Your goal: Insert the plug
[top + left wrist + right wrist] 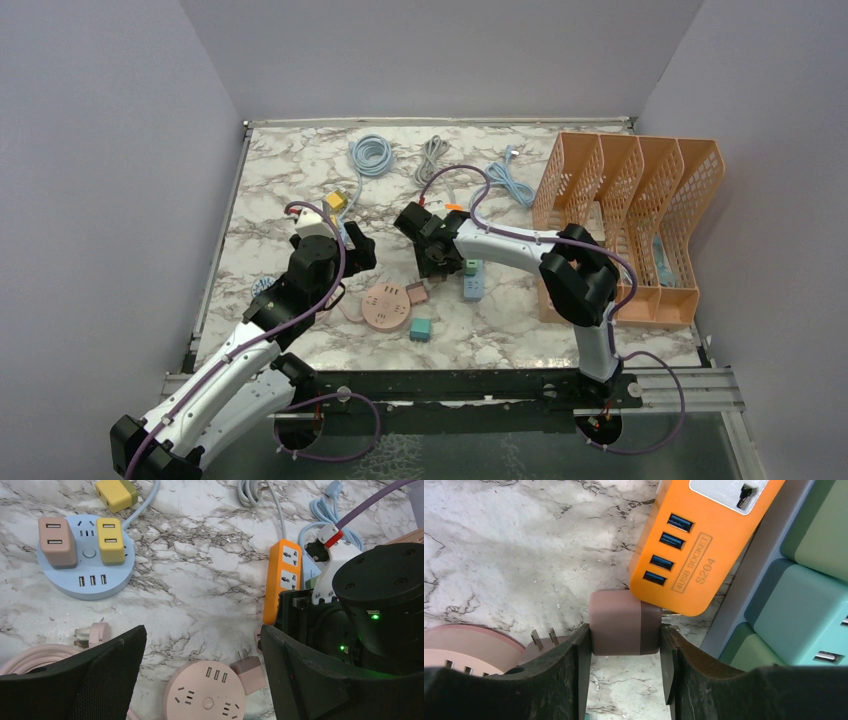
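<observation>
Closest to you, the right gripper (625,635) has its black fingers (574,680) closed on the two-tone brown cube-shaped plug adapter (624,622), one pad against each side. The plug's upper corner touches the rounded end of the orange plastic power strip (694,545), above the white marble table (499,540). You cannot tell whether it rests there. Your left gripper (202,635) stands wide open, holding nothing. Only the left wrist view plainly shows the pale-blue round socket hub (85,582) carrying a pink adapter (56,540) and a yellow adapter (111,540). From above, the right gripper covers the plug.

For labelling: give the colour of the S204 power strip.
Orange power strip, best in right wrist view.
</observation>
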You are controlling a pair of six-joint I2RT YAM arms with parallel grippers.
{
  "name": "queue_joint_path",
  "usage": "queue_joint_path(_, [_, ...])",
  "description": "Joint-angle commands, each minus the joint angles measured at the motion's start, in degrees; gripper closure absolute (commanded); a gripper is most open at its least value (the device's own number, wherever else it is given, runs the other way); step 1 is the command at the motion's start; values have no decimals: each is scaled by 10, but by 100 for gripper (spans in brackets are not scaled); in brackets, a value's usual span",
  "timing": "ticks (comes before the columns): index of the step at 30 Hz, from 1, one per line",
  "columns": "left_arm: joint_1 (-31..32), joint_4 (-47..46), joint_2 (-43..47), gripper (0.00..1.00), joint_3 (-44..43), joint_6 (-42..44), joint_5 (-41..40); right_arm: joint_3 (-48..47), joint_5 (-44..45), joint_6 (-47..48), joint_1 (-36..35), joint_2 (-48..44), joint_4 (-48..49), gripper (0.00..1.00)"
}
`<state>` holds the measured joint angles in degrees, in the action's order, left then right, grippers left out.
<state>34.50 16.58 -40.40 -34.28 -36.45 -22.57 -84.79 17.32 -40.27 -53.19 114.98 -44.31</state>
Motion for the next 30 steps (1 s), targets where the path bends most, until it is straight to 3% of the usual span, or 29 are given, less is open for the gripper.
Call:
queue_joint_path(1, [-1,-1,-2,12,-11,1,-1,14,14,-4,-1,-13,37,61])
queue_joint_path(6, [-1,-5,-7,9,-6,-5,7,38,-9,16,1,-78,81,61])
queue_joint_path(11, [-1,-60,1,7,12,30,65,62,-99,36,24,-147,115,61])
queue_joint_path(16, [-1,-169,20,5,49,105,214,109,-234,34,70,-237,174,61])
queue_joint_path(22, [-1,-246,39,5,60,184,324,170,-387,-6,131,-330,243,61])
queue_joint_path(27, [-1,-362,48,7,98,217,471,196,-492,-34,144,-370,291,60])
queue_joint_path(30, [-2,-374,31,7,90,249,544,208,-550,-56,144,-385,326,60])
